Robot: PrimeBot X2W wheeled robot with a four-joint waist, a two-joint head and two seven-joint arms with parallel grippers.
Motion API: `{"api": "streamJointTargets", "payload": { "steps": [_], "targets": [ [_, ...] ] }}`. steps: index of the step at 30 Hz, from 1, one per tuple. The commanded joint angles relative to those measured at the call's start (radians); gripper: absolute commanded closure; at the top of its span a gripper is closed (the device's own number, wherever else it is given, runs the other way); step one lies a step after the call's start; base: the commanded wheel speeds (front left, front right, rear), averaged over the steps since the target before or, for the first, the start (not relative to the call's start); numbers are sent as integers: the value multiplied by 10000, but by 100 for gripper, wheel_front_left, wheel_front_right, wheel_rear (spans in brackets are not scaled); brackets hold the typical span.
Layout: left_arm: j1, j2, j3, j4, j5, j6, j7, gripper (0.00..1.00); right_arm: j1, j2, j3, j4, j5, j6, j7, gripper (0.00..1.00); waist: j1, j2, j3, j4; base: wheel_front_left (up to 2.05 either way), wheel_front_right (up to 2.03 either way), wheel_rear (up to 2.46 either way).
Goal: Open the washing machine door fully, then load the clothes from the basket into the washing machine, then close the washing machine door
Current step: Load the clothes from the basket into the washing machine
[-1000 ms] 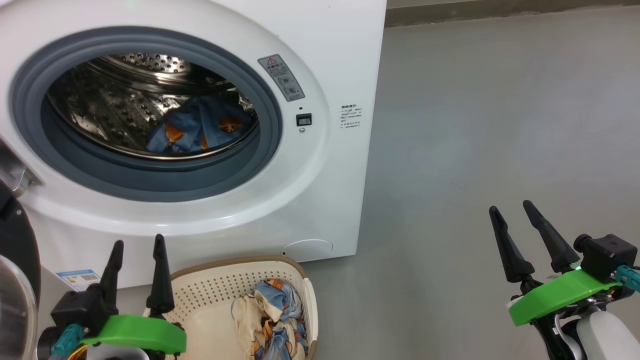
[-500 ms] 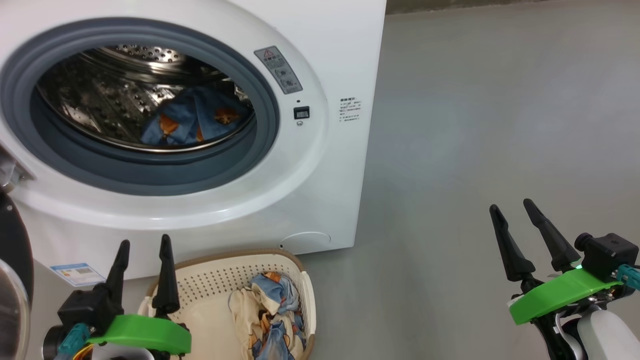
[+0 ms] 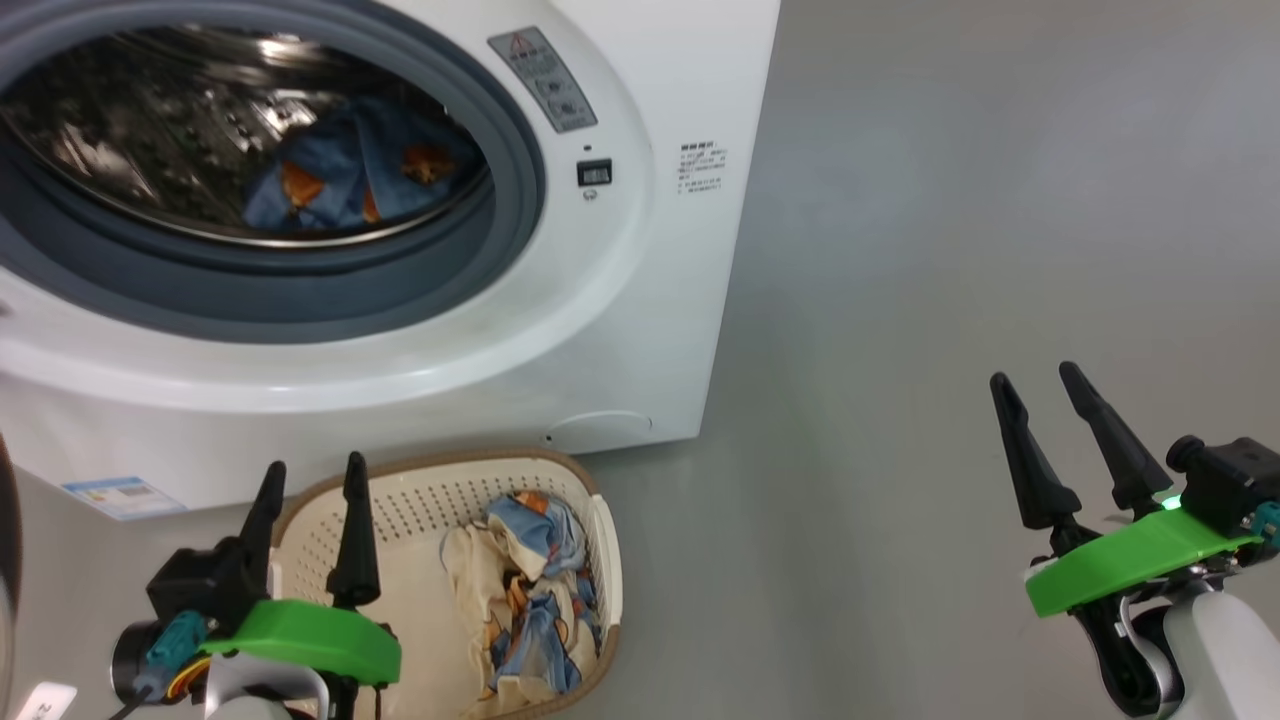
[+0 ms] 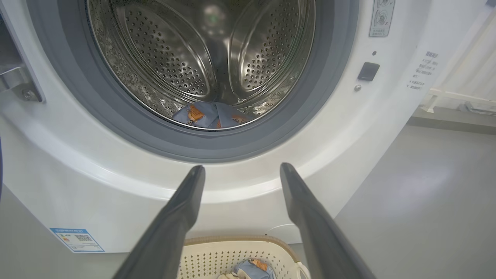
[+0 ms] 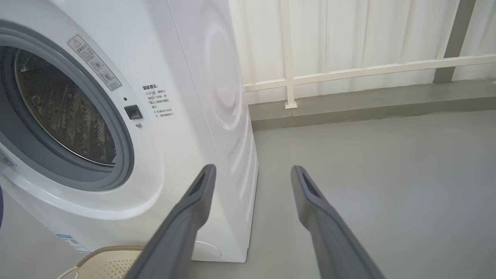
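Blue garment [image 3: 350, 180] laid in drum [image 3: 150, 120]; more clothes [image 3: 530, 600] in basket [image 3: 430, 462]. Left gripper [image 3: 315, 462] held spread, empty, near basket, likely for next pick; right gripper [image 3: 1034, 374] spread, empty, parked aside.

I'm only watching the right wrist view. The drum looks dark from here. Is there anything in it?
Observer: Yes. A blue garment with orange figures lies at the bottom of the drum.
Operator: I see just a bit of the basket's rim. Is it empty?
Observer: No. The basket holds a heap of cream and blue clothes, piled toward its right side.
Operator: And where is the other hand?
Observer: In the head view, the left hand sits at the basket's left end, fingers apart, holding nothing.
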Motion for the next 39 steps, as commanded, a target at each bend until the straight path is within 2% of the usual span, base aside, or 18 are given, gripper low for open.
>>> {"api": "streamJointTargets", "payload": {
  "steps": [1, 16, 27, 39],
  "targets": [
    [-467, 97, 239, -14, -27, -18, -63, 0, -260, -128, 132, -285, 136, 14, -76, 0, 0, -1, 488, -79, 0, 0, 0],
    [-1793, 117, -50, 2262, -283, -222, -63, 0, -903, -78, 85, -569, 332, 14, -76, 0, 0, -1, 2206, -389, 0, 0, 0],
    [-3205, 321, -587, 4878, -498, -477, 214, 0, -1430, 86, 161, -785, 475, 14, -76, 0, 0, -1, 3594, -726, 0, 0, 0],
    [-4969, 589, -1344, 7316, -864, -551, 360, 0, -2069, 282, 422, -1041, 603, 14, -76, 0, 0, -1, 5175, -1276, 0, 0, 0]
  ]
}}
